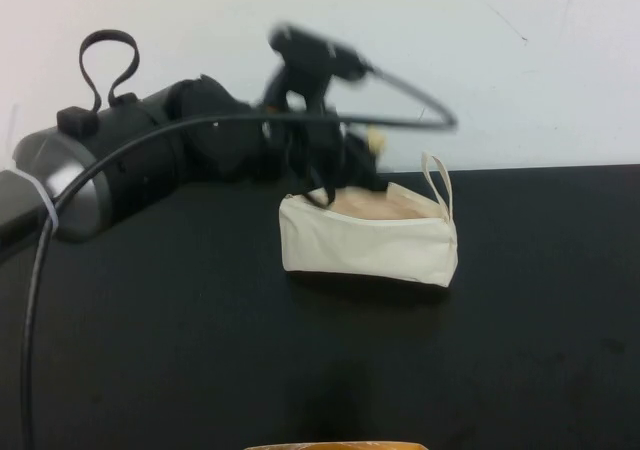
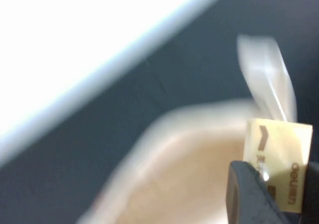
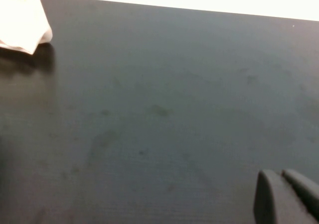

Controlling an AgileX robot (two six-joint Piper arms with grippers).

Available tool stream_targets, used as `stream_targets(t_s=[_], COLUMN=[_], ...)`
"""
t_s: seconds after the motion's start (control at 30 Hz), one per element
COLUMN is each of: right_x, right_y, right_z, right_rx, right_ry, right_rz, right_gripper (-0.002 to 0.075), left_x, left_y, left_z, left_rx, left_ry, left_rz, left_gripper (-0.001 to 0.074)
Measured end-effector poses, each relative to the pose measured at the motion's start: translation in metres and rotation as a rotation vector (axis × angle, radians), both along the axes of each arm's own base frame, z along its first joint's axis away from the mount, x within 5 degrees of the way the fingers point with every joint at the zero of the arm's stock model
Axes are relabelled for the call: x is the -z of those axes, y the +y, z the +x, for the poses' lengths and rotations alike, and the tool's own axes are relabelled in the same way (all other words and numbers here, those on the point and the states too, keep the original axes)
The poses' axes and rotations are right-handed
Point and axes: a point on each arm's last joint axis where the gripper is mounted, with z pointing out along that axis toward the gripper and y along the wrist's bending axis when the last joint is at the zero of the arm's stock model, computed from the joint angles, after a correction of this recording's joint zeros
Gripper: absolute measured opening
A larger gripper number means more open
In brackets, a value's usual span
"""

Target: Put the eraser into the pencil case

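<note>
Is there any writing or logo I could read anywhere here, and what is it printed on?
eraser, held in the left hand over the open pencil case: brown printed letters running sideways, too blurred to read for sure, plus an arrow-like mark above them.
pencil case: no text visible.
table: no text; the right hand sits low over it, off to the side.

The cream-yellow rectangular eraser (image 2: 280, 168) is inside the frame in the left wrist view, the left gripper (image 2: 271, 196) covering its lower part. The cream-white fabric pencil case (image 2: 189, 169) there is blurred. The right gripper (image 3: 289, 196) shows only partly.
</note>
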Motion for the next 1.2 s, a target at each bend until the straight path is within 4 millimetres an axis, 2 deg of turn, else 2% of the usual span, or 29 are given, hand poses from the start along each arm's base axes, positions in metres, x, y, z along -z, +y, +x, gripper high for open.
stream_targets(t_s=[0.07, 0.13, 0.23, 0.27, 0.33, 0.4, 0.5, 0.57, 0.67, 0.73, 0.83, 0.9, 0.93, 0.97, 1.07, 1.2], right_x=[0.000, 0.000, 0.000, 0.000, 0.000, 0.000, 0.000, 0.000, 0.000, 0.000, 0.000, 0.000, 0.000, 0.000, 0.000, 0.000], right_y=[0.000, 0.000, 0.000, 0.000, 0.000, 0.000, 0.000, 0.000, 0.000, 0.000, 0.000, 0.000, 0.000, 0.000, 0.000, 0.000], right_z=[0.000, 0.000, 0.000, 0.000, 0.000, 0.000, 0.000, 0.000, 0.000, 0.000, 0.000, 0.000, 0.000, 0.000, 0.000, 0.000], right_rx=[0.000, 0.000, 0.000, 0.000, 0.000, 0.000, 0.000, 0.000, 0.000, 0.000, 0.000, 0.000, 0.000, 0.000, 0.000, 0.000], right_ry=[0.000, 0.000, 0.000, 0.000, 0.000, 0.000, 0.000, 0.000, -0.002, -0.002, -0.002, -0.002, -0.002, -0.002, -0.002, -0.002], right_rz=[0.000, 0.000, 0.000, 0.000, 0.000, 0.000, 0.000, 0.000, 0.000, 0.000, 0.000, 0.000, 0.000, 0.000, 0.000, 0.000], right_gripper=[-0.0001, -0.0001, -0.0001, -0.0001, -0.0001, -0.0001, -0.0001, -0.0001, -0.0001, -0.0001, -0.0001, -0.0001, -0.0001, -0.0001, -0.0001, -0.0001], left_x=[-0.006, -0.001, 0.021, 0.035, 0.045, 0.050, 0.049, 0.048, 0.043, 0.035, 0.010, -0.017, -0.030, -0.051, -0.098, -0.159], left_y=[0.001, 0.001, -0.003, -0.005, -0.006, -0.007, -0.007, -0.008, -0.009, -0.009, -0.007, -0.002, 0.000, 0.005, 0.019, 0.042], left_z=[0.009, 0.018, 0.028, 0.032, 0.034, 0.034, 0.034, 0.034, 0.036, 0.035, 0.029, 0.020, 0.015, 0.006, -0.017, -0.059], left_rx=[-0.075, -0.127, -0.137, -0.129, -0.117, -0.108, -0.107, -0.107, -0.106, -0.099, -0.092, -0.095, -0.095, -0.096, -0.104, -0.103], left_ry=[-0.075, -0.111, -0.104, -0.086, -0.063, -0.044, -0.043, -0.046, -0.059, -0.069, -0.102, -0.148, -0.176, -0.220, -0.332, -0.492], left_rz=[-0.058, -0.081, -0.046, -0.019, 0.002, 0.008, 0.008, 0.006, -0.002, -0.012, -0.046, -0.082, -0.096, -0.122, -0.180, -0.252], left_gripper=[0.0179, 0.0179, 0.0179, 0.0179, 0.0183, 0.0241, 0.0401, 0.0463, 0.0479, 0.0449, 0.0304, 0.0155, 0.0111, 0.0071, 0.0022, 0.0005])
